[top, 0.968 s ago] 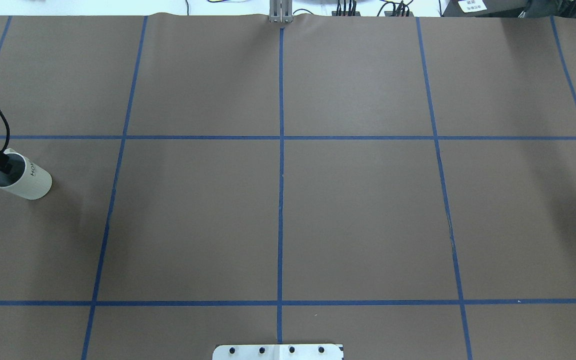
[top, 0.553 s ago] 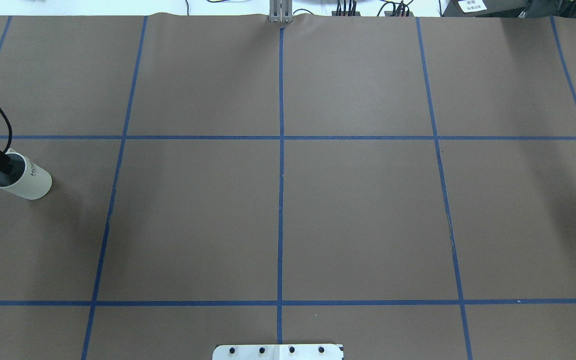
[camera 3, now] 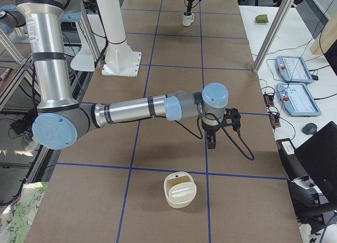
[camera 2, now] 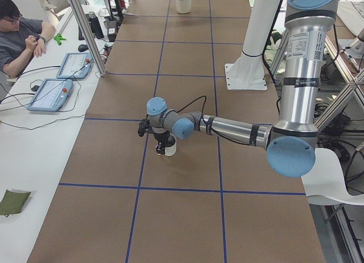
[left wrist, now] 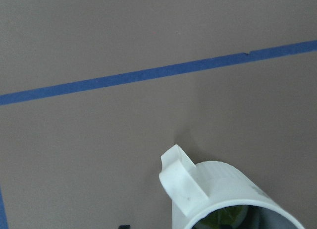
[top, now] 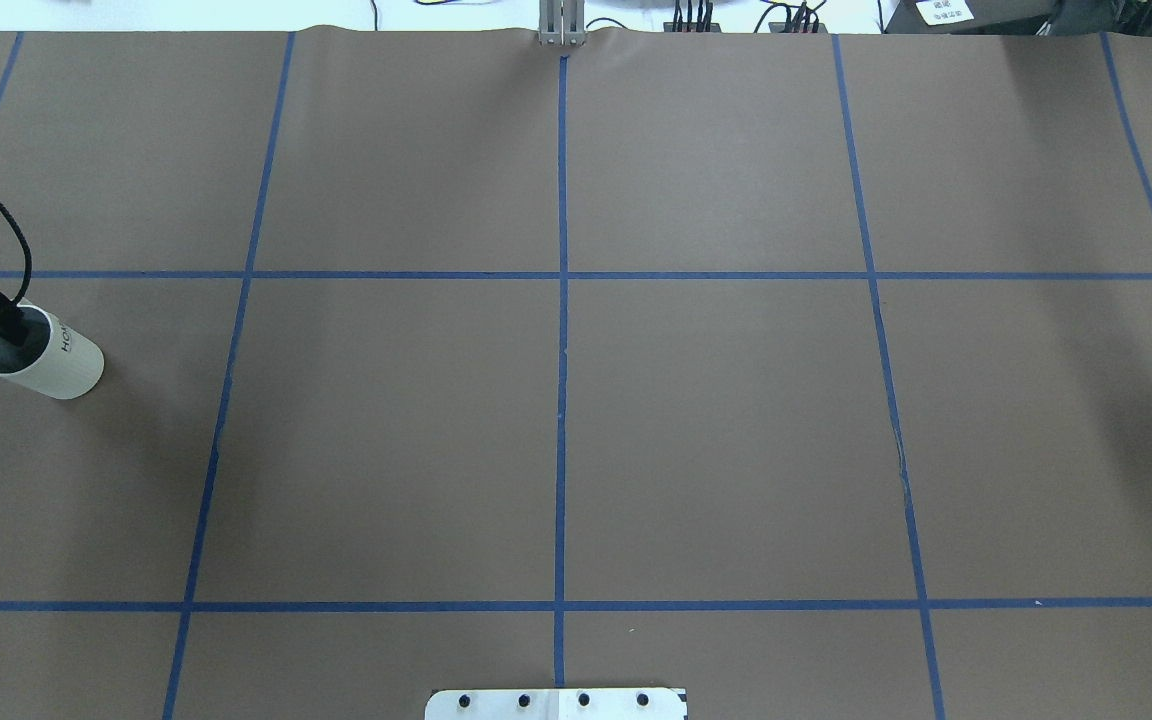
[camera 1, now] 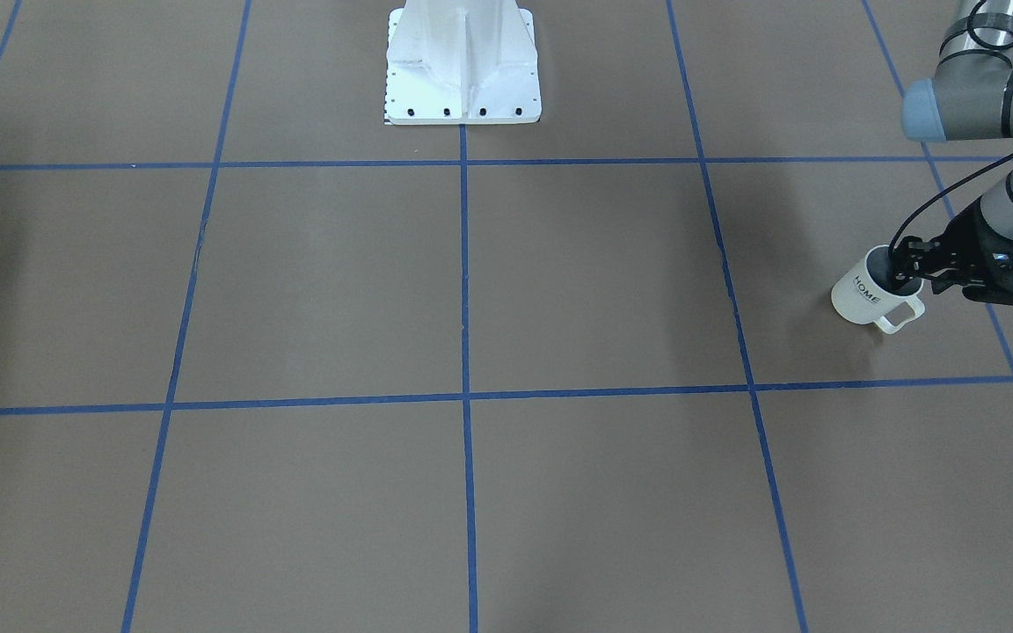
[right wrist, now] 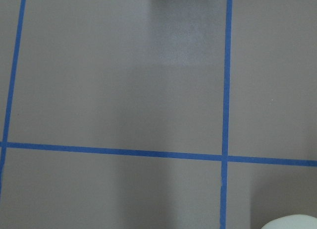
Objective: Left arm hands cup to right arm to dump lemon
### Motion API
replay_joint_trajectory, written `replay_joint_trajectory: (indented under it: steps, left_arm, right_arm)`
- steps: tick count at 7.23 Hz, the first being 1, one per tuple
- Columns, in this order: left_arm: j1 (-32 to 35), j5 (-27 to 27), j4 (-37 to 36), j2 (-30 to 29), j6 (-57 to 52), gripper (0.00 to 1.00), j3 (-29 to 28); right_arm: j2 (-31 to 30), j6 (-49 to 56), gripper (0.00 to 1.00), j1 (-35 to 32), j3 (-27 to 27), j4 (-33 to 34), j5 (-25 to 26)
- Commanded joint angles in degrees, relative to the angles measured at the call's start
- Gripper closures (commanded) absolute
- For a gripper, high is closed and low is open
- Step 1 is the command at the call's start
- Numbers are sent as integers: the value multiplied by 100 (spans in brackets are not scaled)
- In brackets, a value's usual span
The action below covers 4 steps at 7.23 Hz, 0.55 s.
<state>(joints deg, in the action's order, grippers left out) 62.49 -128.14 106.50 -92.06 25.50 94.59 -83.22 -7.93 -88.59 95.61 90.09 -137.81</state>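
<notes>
Small white ceramic "HOME" mug (camera 1: 863, 294), upright, dull yellow-green lemon (left wrist: 225, 220) inside; black left gripper (camera 1: 904, 266) poised in mug's mouth at rim, clamp unconfirmed; right gripper (camera 3: 211, 140) well apart from mug, open.

Bright, even overhead light covers the tabletop (top: 716, 420). Soft, blurred shadows lie toward its left and right edges, and focus is sharp.

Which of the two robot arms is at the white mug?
The left one. The left gripper reaches into the mouth of the HOME mug, while the right gripper hangs over the table, far from it.
</notes>
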Motion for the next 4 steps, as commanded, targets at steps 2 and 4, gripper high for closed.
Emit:
replay_joint_trajectory:
  steps: [2, 4]
  left_arm:
    - [0, -9, -24, -40, 43, 100, -2]
    - [52, -1081, -234, -101, 51, 100, 112]
  right_arm:
    - [7, 2, 0, 9, 98, 0, 0]
    - [86, -7, 0, 44, 115, 0, -44]
